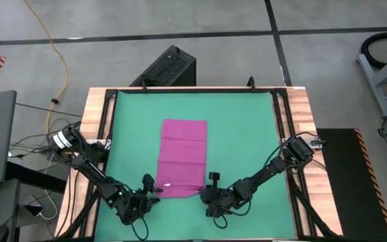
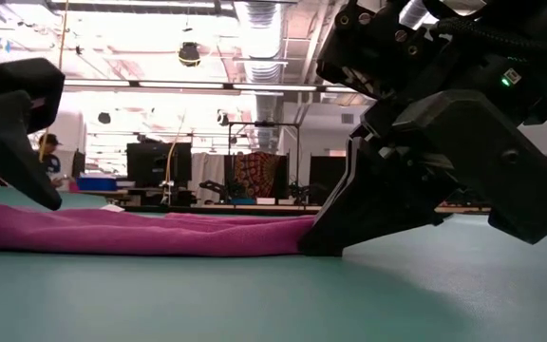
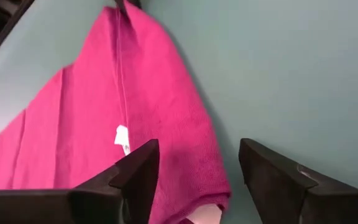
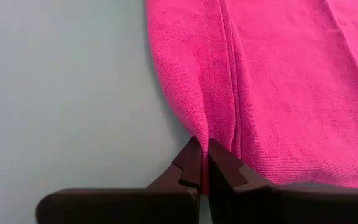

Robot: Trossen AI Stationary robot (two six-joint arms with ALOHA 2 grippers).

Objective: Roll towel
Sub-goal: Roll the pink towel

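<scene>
high view: green mat point(image 1: 240, 128) covers the table | pink towel point(image 1: 183, 156) lies flat mid-mat, folded long | right gripper point(image 4: 202, 167) clenched on towel's near edge | left gripper point(image 3: 197, 171) spread wide just over the other near corner, grasping nothing

The left gripper point(image 3: 199, 171) stood with its two dark fingers point(image 3: 138, 174) spread wide apart over the near corner of the towel point(image 3: 104, 118). The magenta cloth lay flat on the green mat point(image 3: 278, 68), a small white tag point(image 3: 123, 138) showing on it.
</scene>
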